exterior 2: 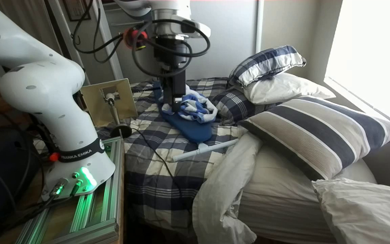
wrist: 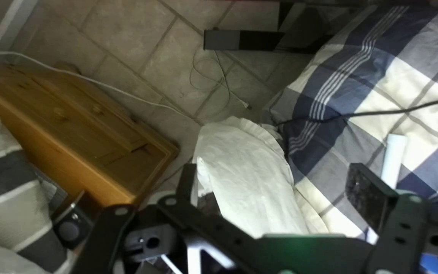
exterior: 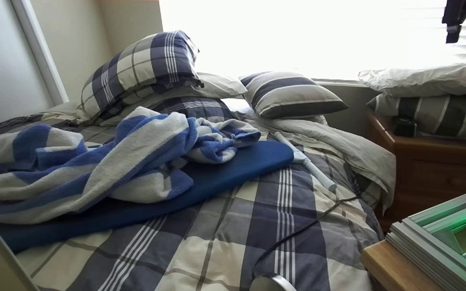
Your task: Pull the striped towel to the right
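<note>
The blue-and-white striped towel (exterior: 144, 149) lies bunched on a blue ironing board (exterior: 233, 171) on the bed. In an exterior view, the towel (exterior 2: 200, 106) shows partly behind my gripper (exterior 2: 174, 105). In an exterior view, my gripper (exterior: 464, 34) hangs high in the air at the upper right, well apart from the towel. In the wrist view, the fingers of my gripper (wrist: 276, 182) are wide apart with nothing between them. Below them are a pale sheet (wrist: 245, 171) and the plaid bedspread (wrist: 375, 87). The towel does not clearly show in the wrist view.
The board's grey leg (exterior: 318, 173) sticks out over the bed. A black cord (exterior: 306, 226) runs across the bedspread to a lamp base (exterior 2: 120, 131). Pillows (exterior: 293, 93) lie at the head of the bed. A wooden nightstand (exterior: 439, 169) stands beside it.
</note>
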Robot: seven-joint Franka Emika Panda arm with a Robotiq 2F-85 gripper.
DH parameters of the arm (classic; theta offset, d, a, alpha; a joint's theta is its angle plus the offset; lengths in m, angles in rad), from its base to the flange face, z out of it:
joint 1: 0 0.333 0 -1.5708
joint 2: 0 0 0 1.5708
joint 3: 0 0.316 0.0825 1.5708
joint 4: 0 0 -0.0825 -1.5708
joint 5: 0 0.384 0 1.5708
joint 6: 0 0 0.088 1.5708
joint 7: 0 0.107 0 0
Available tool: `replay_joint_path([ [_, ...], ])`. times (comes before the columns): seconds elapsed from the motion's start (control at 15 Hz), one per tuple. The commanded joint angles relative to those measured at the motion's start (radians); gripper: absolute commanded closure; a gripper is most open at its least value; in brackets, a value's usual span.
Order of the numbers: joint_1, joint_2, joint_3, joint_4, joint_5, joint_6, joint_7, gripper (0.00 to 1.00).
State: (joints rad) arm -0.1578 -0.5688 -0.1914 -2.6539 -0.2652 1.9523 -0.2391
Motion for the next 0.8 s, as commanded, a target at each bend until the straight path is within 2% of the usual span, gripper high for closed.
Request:
replay_joint_path([
  [0.0,0.129,0.160,0.038,0.118,0.153,0.065,-0.011,0.00],
  [0.13,0.188,0.236,0.070,0.174,0.240,0.074,-0.009,0.00],
  [0.33,0.228,0.343,0.146,0.236,0.304,0.093,0.088,0.00],
  [0.53,0.230,0.417,0.230,0.270,0.254,0.172,0.267,0.00],
  [0.73,0.247,0.495,0.280,0.335,0.236,0.162,0.302,0.00],
])
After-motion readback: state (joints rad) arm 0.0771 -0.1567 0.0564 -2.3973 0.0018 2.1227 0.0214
